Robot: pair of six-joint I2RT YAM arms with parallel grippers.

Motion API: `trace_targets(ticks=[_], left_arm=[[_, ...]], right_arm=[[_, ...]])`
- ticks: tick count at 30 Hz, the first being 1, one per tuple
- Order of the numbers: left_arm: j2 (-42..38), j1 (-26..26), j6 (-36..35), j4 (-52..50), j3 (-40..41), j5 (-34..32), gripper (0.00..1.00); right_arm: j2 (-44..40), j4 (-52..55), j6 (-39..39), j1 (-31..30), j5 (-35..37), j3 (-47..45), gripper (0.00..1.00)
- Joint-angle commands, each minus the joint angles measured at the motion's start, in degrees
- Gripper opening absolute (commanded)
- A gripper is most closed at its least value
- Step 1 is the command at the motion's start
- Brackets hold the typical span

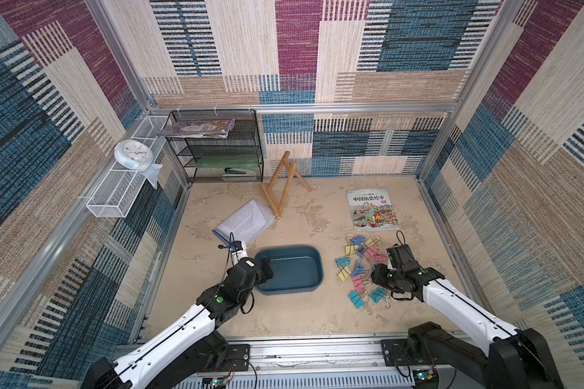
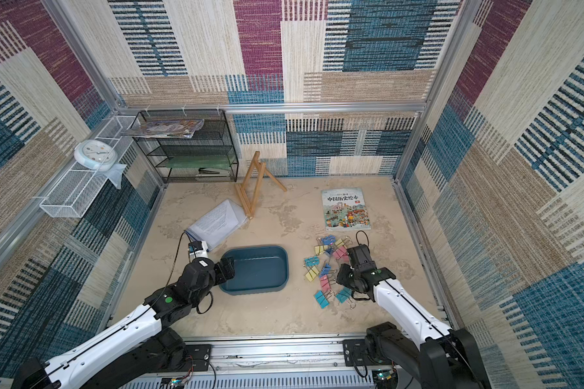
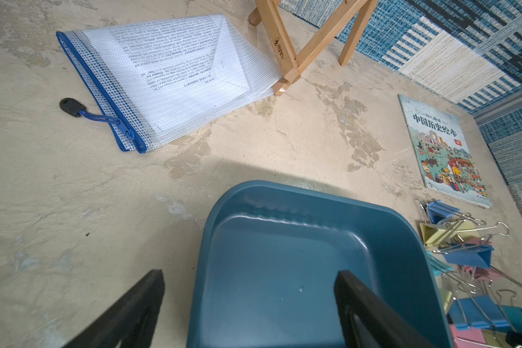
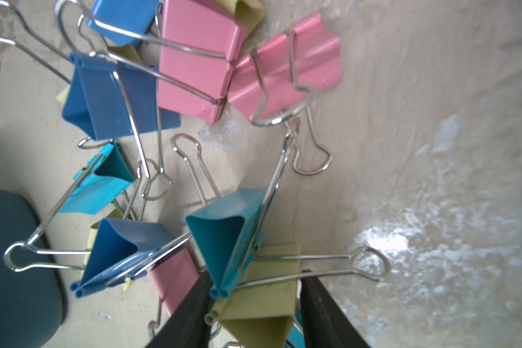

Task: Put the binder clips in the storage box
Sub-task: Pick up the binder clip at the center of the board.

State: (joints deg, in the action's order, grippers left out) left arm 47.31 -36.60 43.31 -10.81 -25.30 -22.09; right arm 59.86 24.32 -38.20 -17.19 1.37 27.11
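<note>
Between the fingers [image 4: 190, 310] of the right gripper [image 4: 255, 275] sits a yellow clip [image 4: 262, 301]. It is not squeezed yet. The storage box [image 1: 294, 269] lies to its left.

The left arm [image 1: 169, 333] reaches forward, bent at the elbow. The left gripper [image 1: 267, 267] tips ahead and down, its jaws wide apart. The right arm [image 1: 452, 299] reaches forward too. The right gripper [image 1: 376, 274] sits low and turns toward the left arm, its jaws partly apart.
</note>
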Motion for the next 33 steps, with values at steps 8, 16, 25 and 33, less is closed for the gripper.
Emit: trace_targets(ticks=[8, 16, 25, 33], left_arm=[[0.41, 0.04, -0.63, 1.32, -0.11, -0.33, 0.93], [0.03, -0.01, -0.68, 1.08, 0.4, -0.68, 0.92], [-0.38, 0.04, -0.47, 1.19, 0.51, -0.59, 0.92], [-1.99, 0.04, -0.68, 0.53, 0.34, -2.01, 0.93]], right_arm=[[2.46, -1.26, -0.05, 0.01, 3.51, 1.14, 0.48], [1.96, -0.52, -0.66, -0.08, 3.61, 1.18, 0.34], [-7.79, 7.5, -2.17, -0.49, 7.93, 8.21, 0.27], [-6.68, 2.02, -7.56, -14.8, 1.25, 18.69, 0.29]])
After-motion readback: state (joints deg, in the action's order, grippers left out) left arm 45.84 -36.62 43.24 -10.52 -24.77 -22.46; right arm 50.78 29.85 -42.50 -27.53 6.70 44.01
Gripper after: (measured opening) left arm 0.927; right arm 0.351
